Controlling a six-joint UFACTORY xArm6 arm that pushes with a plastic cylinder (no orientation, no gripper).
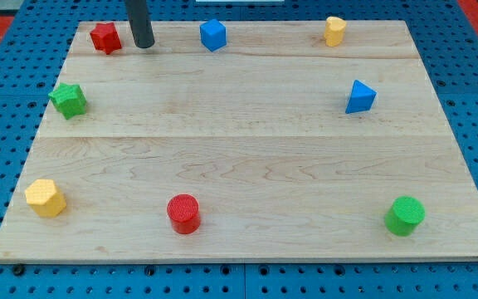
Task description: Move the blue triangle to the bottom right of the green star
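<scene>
- camera view: my tip [144, 46], the end of a bare dark rod with no jaws and holding nothing, rests at the view's top left, just beside the red star-shaped block [105, 37].
- the blue triangle block [359, 97] sits at the view's right, well apart from the green star block [69, 100] at the left.
- nothing looks done yet; i judge the whole push leftward across the wooden board [247, 158] remains.
</scene>
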